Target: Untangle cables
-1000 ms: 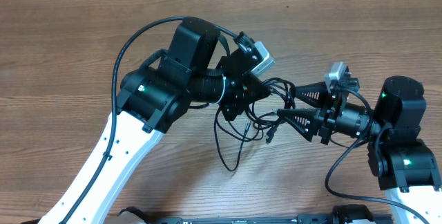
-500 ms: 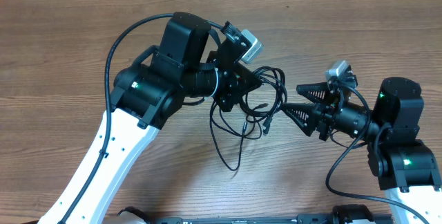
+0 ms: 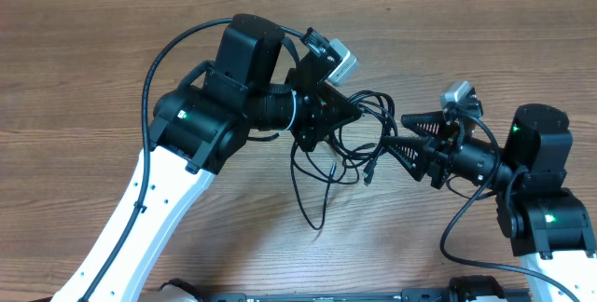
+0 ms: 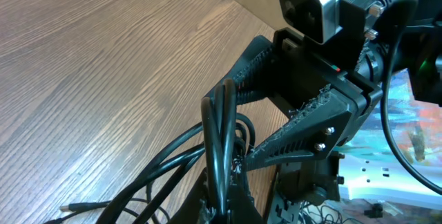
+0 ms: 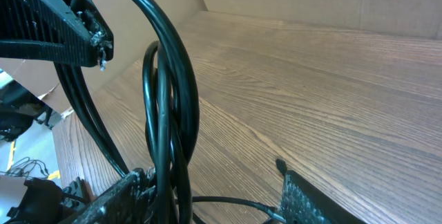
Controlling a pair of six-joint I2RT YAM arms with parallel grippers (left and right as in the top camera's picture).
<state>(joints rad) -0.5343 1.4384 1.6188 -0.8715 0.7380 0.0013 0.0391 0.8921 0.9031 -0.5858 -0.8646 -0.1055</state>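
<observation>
**Overhead:** the left gripper was clamped shut on the thin black flexible cables. The cables formed a looped tangle at mid-table, and some strands trailed onto the brown wood-grain table. The right gripper stood just beside the tangle, its 2 fingers apart.

**Left wrist:** the cables rose in front of the right gripper.

**Right wrist:** cable loops hung between the spread fingers.

Bright even light; soft shadows; near cords blurred.

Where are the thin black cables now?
Overhead view: thin black cables bunch mid-table, pinched in the left gripper, loops reaching into the open right gripper.
</observation>
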